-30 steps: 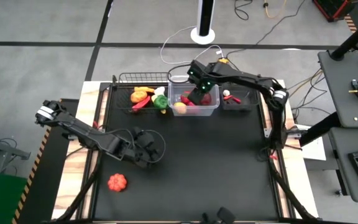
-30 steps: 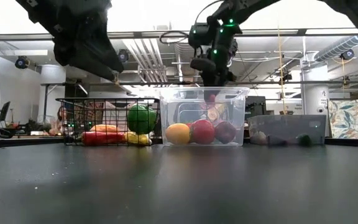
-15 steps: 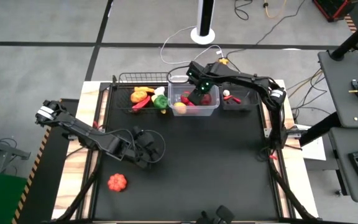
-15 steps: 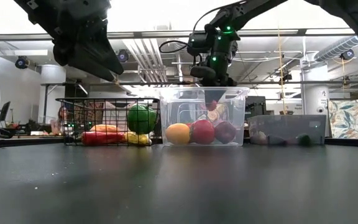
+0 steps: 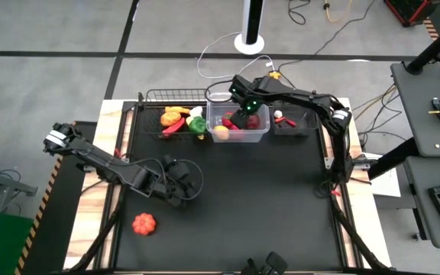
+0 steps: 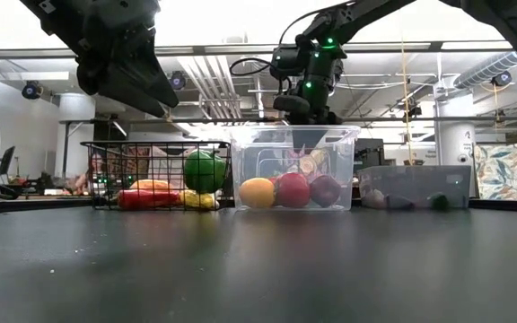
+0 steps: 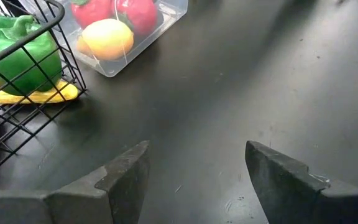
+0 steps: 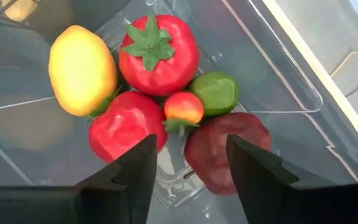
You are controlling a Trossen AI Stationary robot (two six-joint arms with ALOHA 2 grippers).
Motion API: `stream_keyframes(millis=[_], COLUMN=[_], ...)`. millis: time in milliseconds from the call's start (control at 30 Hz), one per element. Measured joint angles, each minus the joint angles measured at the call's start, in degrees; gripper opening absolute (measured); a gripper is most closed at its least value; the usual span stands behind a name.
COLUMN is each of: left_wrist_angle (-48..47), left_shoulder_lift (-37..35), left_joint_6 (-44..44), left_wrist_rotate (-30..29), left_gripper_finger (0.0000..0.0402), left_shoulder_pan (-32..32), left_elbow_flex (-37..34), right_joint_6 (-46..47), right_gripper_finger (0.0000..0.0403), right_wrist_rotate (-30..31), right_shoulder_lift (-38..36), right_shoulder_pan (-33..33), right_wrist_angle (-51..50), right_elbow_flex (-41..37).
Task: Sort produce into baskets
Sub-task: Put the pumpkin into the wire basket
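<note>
My right gripper (image 8: pixel 191 149) hangs open over the clear bin (image 5: pixel 260 136), fingers pointing down, with nothing between them. In the bin lie a yellow lemon (image 8: pixel 82 68), a red tomato (image 8: pixel 159 53), a small red-orange fruit (image 8: pixel 183 107), a green lime (image 8: pixel 219 92) and a dark red apple (image 8: pixel 229 149). My left gripper (image 7: pixel 197 162) stands open above bare mat, near the table's middle left (image 5: pixel 192 182). An orange pumpkin (image 5: pixel 143 223) rests on the mat near the front left.
A black wire basket (image 5: pixel 150 114) at the far edge holds a green pepper (image 7: pixel 17 46), yellow corn and red and orange pieces. A low dark tray (image 5: pixel 290 131) to the right of the bin holds white garlic. The mat's middle and right are bare.
My right gripper has sunk a little toward the clear bin. The small red fruit that hung under its fingers in the low view is gone from there now and lies among the fruit in the bin. My left arm has kept still.
</note>
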Motion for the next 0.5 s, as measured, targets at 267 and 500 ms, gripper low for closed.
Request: stream_keyframes(millis=[267,500], left_wrist_angle=[-2.7,-20.5], left_shoulder_lift=[-0.1,1.0], left_joint_6=[-0.1,-2.2], left_wrist_rotate=[5.6,19.9], left_gripper_finger=[0.0244,0.0244], left_shoulder_pan=[0.0,-1.3], left_elbow_flex=[1.7,14.4], right_joint_6=[-0.1,-0.3], right_gripper_finger=[0.0183,0.0177], right_wrist_rotate=[0.4,0.7], right_shoulder_lift=[-1.1,-7.2], right_shoulder_pan=[0.3,3.7], right_wrist_angle=[-0.2,0.3], right_elbow_flex=[0.5,0.7])
